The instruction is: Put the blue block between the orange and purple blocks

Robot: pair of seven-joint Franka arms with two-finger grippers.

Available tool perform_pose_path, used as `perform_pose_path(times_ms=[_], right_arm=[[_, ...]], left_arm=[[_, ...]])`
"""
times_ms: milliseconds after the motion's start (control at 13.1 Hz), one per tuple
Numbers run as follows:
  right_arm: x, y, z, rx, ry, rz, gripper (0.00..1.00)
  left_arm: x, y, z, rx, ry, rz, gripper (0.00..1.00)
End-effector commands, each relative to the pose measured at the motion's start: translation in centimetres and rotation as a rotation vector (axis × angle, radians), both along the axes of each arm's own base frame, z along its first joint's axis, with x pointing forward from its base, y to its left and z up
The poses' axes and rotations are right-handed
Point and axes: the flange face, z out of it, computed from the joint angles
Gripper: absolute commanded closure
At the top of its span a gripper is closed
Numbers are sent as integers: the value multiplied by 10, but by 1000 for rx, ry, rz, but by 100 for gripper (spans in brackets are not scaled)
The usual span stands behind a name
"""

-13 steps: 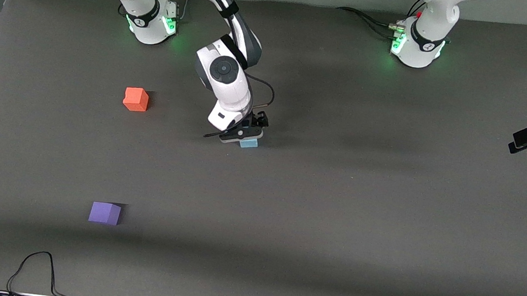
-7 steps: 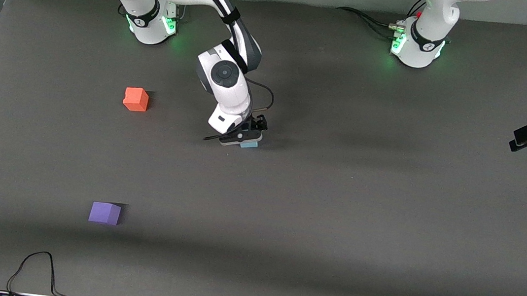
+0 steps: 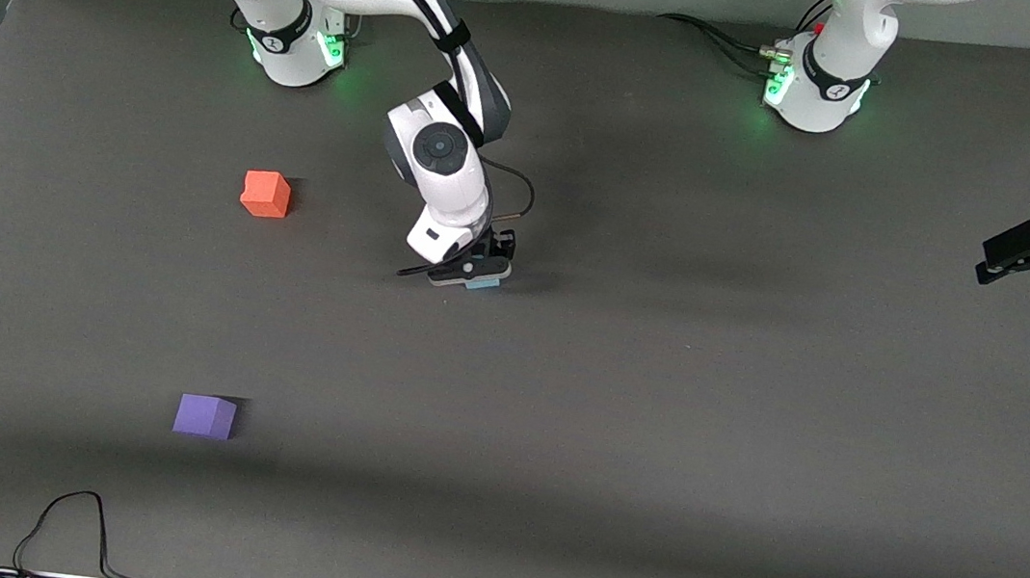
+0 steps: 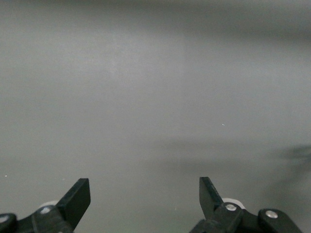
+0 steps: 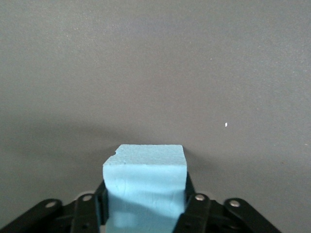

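Fingers of the right gripper [image 3: 476, 275] clamp the blue block [image 5: 145, 187] low at the table's [image 3: 655, 421] middle; I see bare mat all round it. Orange block [image 3: 266, 194] sits toward the right arm's end, purple block [image 3: 205, 416] nearer the camera (wide gap between); left gripper [image 4: 145, 201] waits, fingers apart.
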Motion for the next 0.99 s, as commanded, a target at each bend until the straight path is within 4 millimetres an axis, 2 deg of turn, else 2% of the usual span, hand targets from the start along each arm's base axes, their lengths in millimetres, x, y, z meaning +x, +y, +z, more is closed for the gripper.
perform_pose_path(times_ms=[0, 380, 533, 609, 761, 913], right_arm=[[2, 1, -3, 7, -1, -27, 68], [9, -3, 8, 16, -8, -35, 79], [12, -6, 23, 15, 9, -40, 80], [16, -4, 37, 21, 16, -40, 81], [28, -18, 66, 9, 45, -57, 81], [47, -37, 105, 17, 57, -96, 81]], left_arm=[[-10, -3, 7, 6, 4, -20, 0], [-13, -5, 9, 6, 10, -25, 0], [-15, -6, 12, 6, 7, -26, 0], [-15, -6, 11, 6, 7, -26, 0], [-15, -7, 12, 6, 5, -28, 0], [-12, -7, 9, 6, 4, -27, 0]])
